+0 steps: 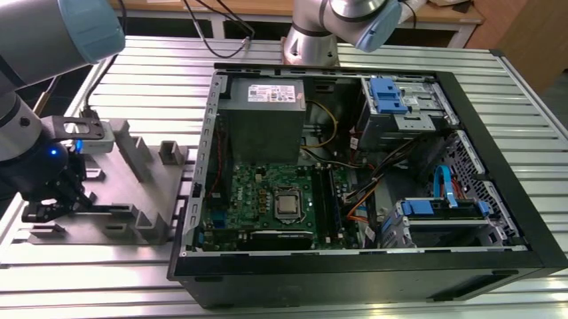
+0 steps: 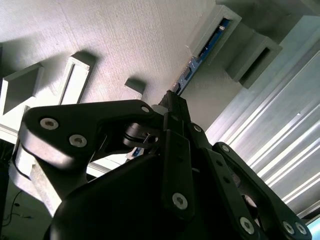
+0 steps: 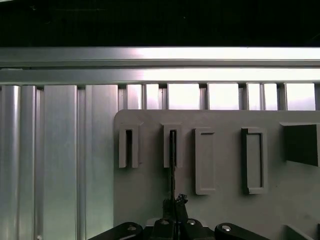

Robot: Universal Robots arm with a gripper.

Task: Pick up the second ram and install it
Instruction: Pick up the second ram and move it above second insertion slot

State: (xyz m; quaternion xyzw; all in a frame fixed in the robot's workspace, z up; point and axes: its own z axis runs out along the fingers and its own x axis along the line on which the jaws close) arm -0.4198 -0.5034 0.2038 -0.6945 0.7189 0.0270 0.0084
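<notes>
One slatted worktop (image 1: 142, 73) carries an open computer case (image 1: 355, 179), well apart from the fingers (image 2: 176, 112). Just below them a grey holder plate (image 3: 225, 210) keeps the second ram (image 2: 195, 64) on edge in a slot, and the fingers seem closed narrowly on its end.

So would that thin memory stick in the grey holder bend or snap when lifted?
Probably stiff: the second ram runs dead straight from the gripper to its slot. Likely light, being so thin edge-on in the first wrist view. Standing on edge, it would probably tip without the slots of the grey fixture.
</notes>
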